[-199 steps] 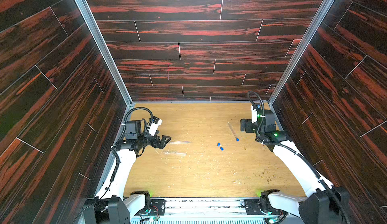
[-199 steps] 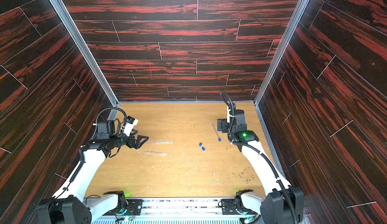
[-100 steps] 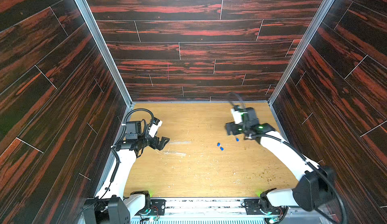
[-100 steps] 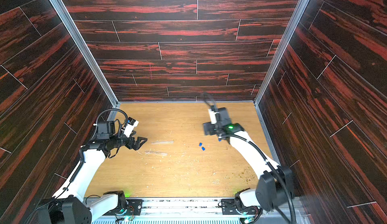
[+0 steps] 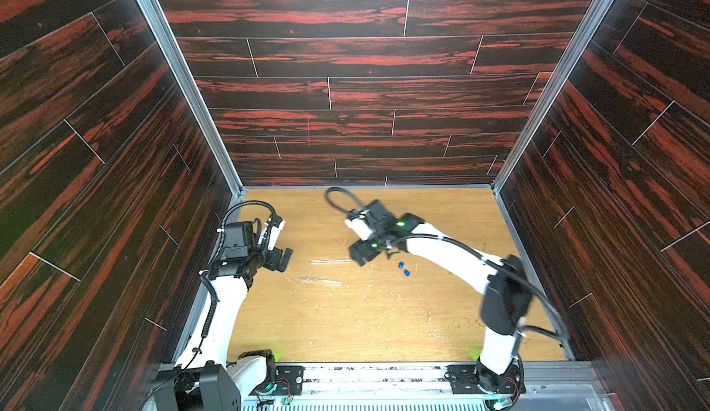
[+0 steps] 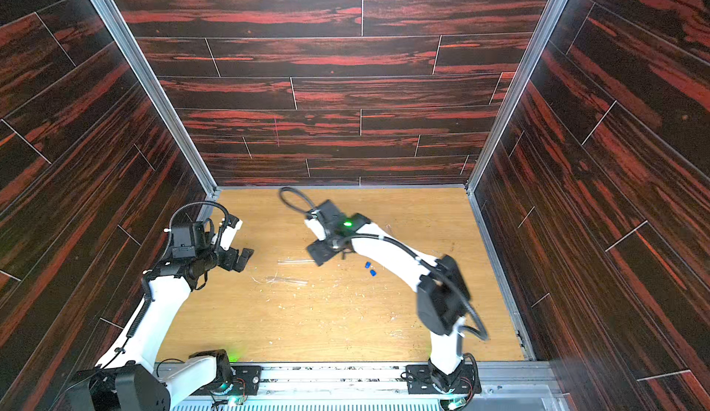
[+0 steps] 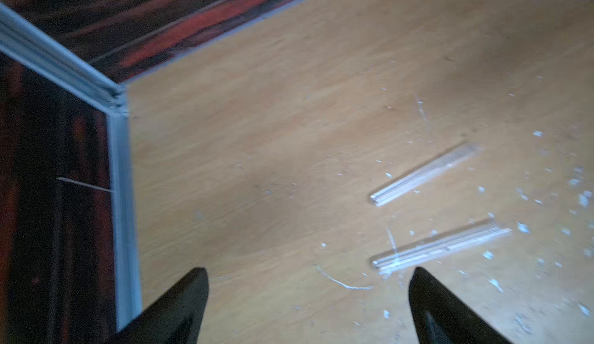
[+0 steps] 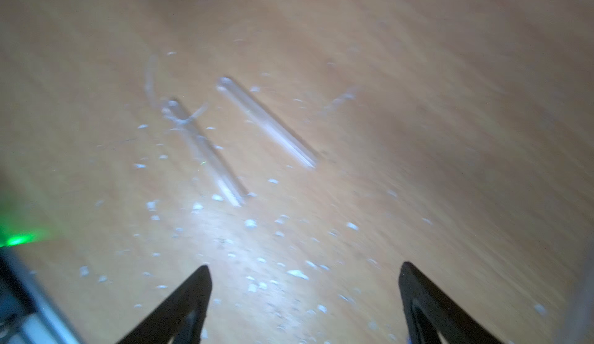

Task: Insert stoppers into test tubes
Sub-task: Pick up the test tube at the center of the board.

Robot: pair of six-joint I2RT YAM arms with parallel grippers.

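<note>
**Task status**

- No insertion shows as complete. Two clear test tubes lie flat on the wooden table (image 5: 345,324), left of centre and roughly parallel: the far tube (image 5: 330,262) and the near tube (image 5: 320,280). In both top views their ends are bare, with no blue at either mouth.
- Two loose plugs lie right of centre, well apart from those tubes: the far stopper (image 5: 401,264) and the near stopper (image 5: 406,272), just beside each other.
- A third tube and a third stopper cannot be confirmed. The right arm covers part of the table.
- Judged remaining: pick up each stopper and seat it in a tube. For the items in view, the whole job is outstanding.

**End effectors**

- Left gripper (image 5: 282,261): jaws spread wide, nothing between them. It sits at the left side of the table, just left of the two tubes. In the left wrist view the near tube (image 7: 440,246) lies ahead of the fingertips, not between them.
- Right gripper (image 5: 357,253): jaws wide apart and empty. It is near the right end of the far tube. In the right wrist view the far tube (image 8: 266,120) and the near tube (image 8: 205,152) lie ahead of the fingers, untouched. The picture is blurred.
</note>
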